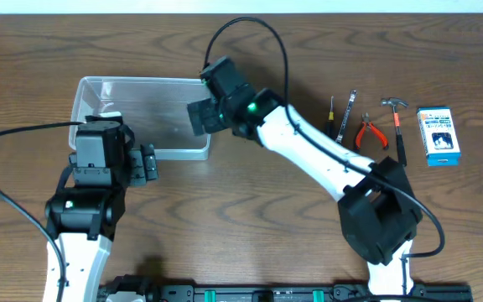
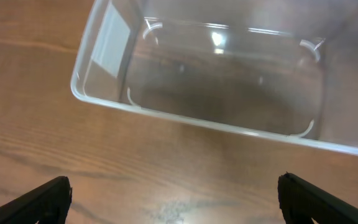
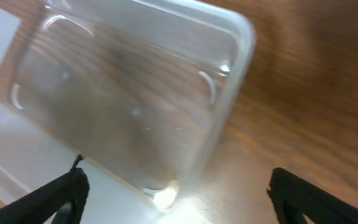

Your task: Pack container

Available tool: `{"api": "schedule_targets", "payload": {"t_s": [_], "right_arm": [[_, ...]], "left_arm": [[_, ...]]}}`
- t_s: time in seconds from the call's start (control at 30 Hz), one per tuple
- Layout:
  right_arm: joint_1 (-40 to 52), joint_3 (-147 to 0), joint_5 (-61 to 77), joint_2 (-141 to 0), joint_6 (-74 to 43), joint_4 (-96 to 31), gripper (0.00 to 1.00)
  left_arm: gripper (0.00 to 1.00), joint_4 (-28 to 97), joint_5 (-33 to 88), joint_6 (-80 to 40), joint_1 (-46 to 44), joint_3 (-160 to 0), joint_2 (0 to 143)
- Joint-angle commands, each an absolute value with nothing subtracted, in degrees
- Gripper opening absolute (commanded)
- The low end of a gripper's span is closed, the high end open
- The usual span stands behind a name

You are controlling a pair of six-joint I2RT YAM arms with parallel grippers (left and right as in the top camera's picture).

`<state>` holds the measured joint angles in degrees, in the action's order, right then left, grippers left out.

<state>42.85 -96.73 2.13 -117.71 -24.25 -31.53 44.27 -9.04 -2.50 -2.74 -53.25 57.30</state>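
The clear plastic container (image 1: 141,81) lies empty at the back left of the wooden table. It also shows in the left wrist view (image 2: 197,122) and the right wrist view (image 3: 242,38). My left gripper (image 1: 148,164) is open and empty just in front of the container's near wall (image 2: 173,186). My right gripper (image 1: 201,116) is open and empty over the container's right end (image 3: 179,183). Hand tools lie to the right: a screwdriver (image 1: 334,117), a wrench (image 1: 350,111), red-handled pliers (image 1: 370,134) and a hammer (image 1: 397,126).
A small blue-and-white box (image 1: 438,136) lies at the far right beyond the hammer. Black cables run over the table on the left and above the right arm.
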Motion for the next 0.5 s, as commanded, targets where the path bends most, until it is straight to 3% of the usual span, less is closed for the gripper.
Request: {"api": "schedule_targets", "payload": {"t_s": [0.0, 0.33, 0.47], "right_arm": [[44.97, -97.93, -2.33, -117.71, -29.71, -31.27, 0.88], [45.82, -97.91, -7.53, -122.69, -35.53, -32.42, 0.82], [45.8, -97.91, -7.29, -124.64, -36.4, -32.69, 0.69]], "left_arm": [[0.98, 44.95, -9.65, -1.54, -2.94, -54.11, 58.54], [0.98, 44.95, -9.67, -1.52, -2.92, -54.13, 61.1], [0.98, 44.95, -9.67, -1.52, -2.92, -54.13, 61.1]]}}
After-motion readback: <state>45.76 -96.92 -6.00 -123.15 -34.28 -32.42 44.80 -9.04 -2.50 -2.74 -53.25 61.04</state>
